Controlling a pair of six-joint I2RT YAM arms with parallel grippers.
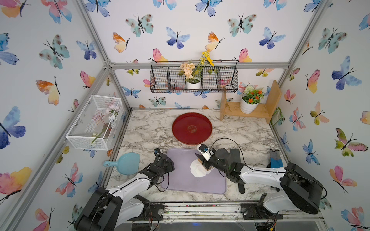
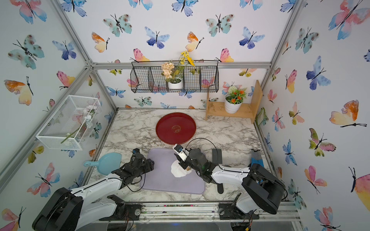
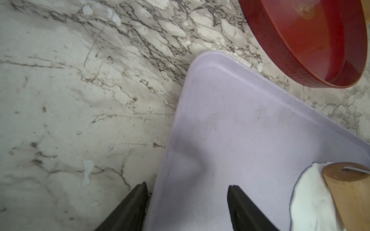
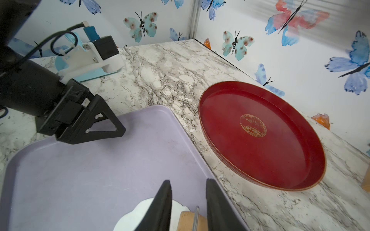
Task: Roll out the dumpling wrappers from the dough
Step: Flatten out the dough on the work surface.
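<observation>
Dough [image 1: 195, 170] flat on purple tray [image 1: 180, 180] w/ roller [image 3: 348, 192] atop; long axis unclear.

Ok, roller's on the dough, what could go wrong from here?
1. The left gripper is open astride the purple mat's edge, not clamping it, so the mat may slide under rolling.
2. The wooden roller sits on one side of the dough, which may stick or roll lopsided.
3. The red tray lies close behind; a long stroke might bump it.
</observation>
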